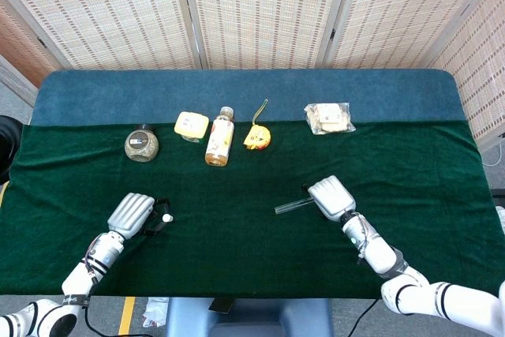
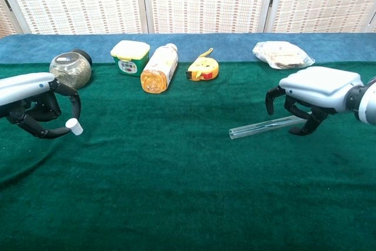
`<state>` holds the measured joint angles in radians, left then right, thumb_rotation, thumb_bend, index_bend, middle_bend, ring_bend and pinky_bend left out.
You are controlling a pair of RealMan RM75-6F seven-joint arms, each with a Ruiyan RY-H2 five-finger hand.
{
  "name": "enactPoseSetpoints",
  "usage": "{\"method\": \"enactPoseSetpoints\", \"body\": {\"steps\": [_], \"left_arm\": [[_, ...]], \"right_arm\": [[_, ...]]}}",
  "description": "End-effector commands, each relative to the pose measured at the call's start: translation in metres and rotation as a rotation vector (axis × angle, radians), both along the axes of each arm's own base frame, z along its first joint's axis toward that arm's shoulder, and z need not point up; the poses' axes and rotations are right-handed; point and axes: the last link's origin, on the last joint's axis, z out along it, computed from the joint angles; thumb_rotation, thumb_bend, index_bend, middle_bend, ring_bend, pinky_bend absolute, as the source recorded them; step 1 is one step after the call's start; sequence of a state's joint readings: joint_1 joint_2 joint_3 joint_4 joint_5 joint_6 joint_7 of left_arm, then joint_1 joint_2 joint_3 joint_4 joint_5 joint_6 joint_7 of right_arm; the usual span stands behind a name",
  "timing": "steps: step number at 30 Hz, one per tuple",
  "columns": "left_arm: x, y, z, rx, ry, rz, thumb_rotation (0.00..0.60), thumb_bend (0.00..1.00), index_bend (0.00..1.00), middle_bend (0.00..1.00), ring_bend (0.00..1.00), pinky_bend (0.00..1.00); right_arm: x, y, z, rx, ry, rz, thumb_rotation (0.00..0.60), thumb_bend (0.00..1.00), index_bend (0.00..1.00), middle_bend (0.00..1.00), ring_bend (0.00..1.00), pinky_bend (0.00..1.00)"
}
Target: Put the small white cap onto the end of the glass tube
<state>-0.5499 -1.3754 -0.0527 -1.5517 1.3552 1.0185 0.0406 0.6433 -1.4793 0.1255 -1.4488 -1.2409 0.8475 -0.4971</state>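
Note:
The small white cap point(image 1: 168, 218) point(image 2: 73, 126) is pinched at the fingertips of my left hand point(image 1: 132, 213) point(image 2: 35, 101), just above the green cloth at the front left. The glass tube point(image 1: 289, 207) point(image 2: 258, 127) lies flat on the cloth right of centre, its open end pointing left. My right hand point(image 1: 331, 197) point(image 2: 314, 92) arches over the tube's right half, with the thumb on one side and the curled fingers on the other. The tube still rests on the cloth, and its right end is hidden under the hand.
Along the back of the green cloth stand a round jar point(image 1: 142, 144), a yellow-lidded tub point(image 1: 192, 125), a lying bottle point(image 1: 219, 136), a yellow tape measure point(image 1: 257, 137) and a plastic bag point(image 1: 329, 117). The table's front edge lies well behind both hands.

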Motion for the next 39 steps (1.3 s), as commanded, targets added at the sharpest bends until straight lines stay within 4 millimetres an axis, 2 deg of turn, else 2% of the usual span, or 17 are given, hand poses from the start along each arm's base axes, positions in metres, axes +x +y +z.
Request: {"method": "enactPoseSetpoints", "body": {"steps": [1, 18, 27, 35, 39], "left_arm": [[-0.001, 0.000, 0.000, 0.001, 0.000, 0.002, 0.600, 0.41, 0.53, 1.00, 0.93, 0.84], [-0.004, 0.002, 0.000, 0.004, 0.000, 0.009, 0.600, 0.41, 0.52, 1.00, 0.93, 0.84], [-0.005, 0.003, 0.003, 0.017, -0.016, 0.014, 0.600, 0.41, 0.52, 1.00, 0.93, 0.84], [-0.003, 0.005, 0.010, 0.033, -0.046, 0.015, 0.600, 0.41, 0.52, 1.00, 0.93, 0.84], [-0.001, 0.009, 0.023, 0.068, -0.090, 0.019, 0.600, 0.41, 0.53, 1.00, 0.93, 0.84]], "right_arm": [[0.000, -0.001, -0.004, 0.006, 0.004, -0.003, 0.600, 0.34, 0.40, 0.83, 0.92, 0.89], [0.007, -0.009, -0.015, 0.017, 0.008, -0.012, 0.600, 0.35, 0.48, 0.84, 0.92, 0.89], [0.012, -0.012, -0.019, 0.024, 0.015, -0.023, 0.600, 0.52, 0.58, 0.86, 0.95, 0.90], [0.012, -0.012, -0.023, 0.023, 0.018, -0.039, 0.600, 0.58, 0.68, 0.88, 0.97, 0.90], [0.010, -0.011, -0.017, -0.006, -0.046, -0.065, 0.600, 0.62, 0.77, 0.92, 1.00, 0.93]]}}
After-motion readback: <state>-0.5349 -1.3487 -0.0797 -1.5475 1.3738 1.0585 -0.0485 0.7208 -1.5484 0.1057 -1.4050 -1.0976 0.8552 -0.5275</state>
